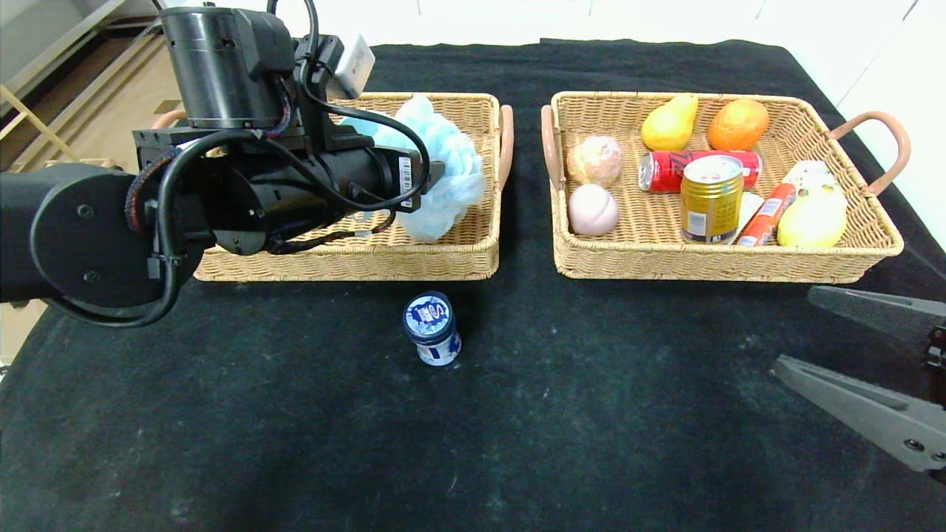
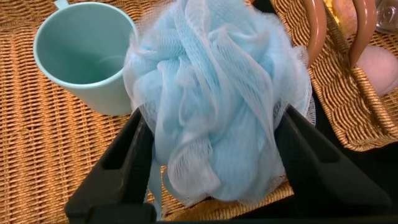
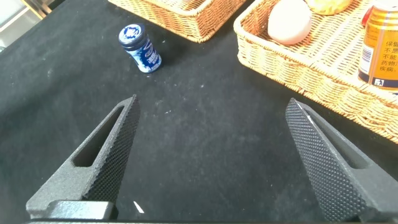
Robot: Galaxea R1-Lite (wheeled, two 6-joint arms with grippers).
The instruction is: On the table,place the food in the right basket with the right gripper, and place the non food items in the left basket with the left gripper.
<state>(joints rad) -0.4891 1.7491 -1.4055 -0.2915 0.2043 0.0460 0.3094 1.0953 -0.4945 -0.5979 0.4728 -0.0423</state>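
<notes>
We see a black tablecloth (image 1: pixel 591 443) covering the table, with pale wooden framing (image 1: pixel 29 111) beyond the cloth's far left corner.

tabletop (image 1: pixel 295 443): black cloth cover | left basket (image 1: pixel 443 262): toward far edge, left of centre | right basket (image 1: pixel 665 266): beside it, apart, toward far right corner | small blue-capped bottle (image 1: pixel 432 329): upright, nearer the front edge than left basket

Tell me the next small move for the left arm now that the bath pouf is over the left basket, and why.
Probably lower the left gripper a little into the left basket and open it to release the pouf. Its jaws are closed on the blue bath pouf, which is still held above the basket near the teal cup, so that item is not yet delivered. Only the small blue-and-white bottle remains on the cloth.
</notes>
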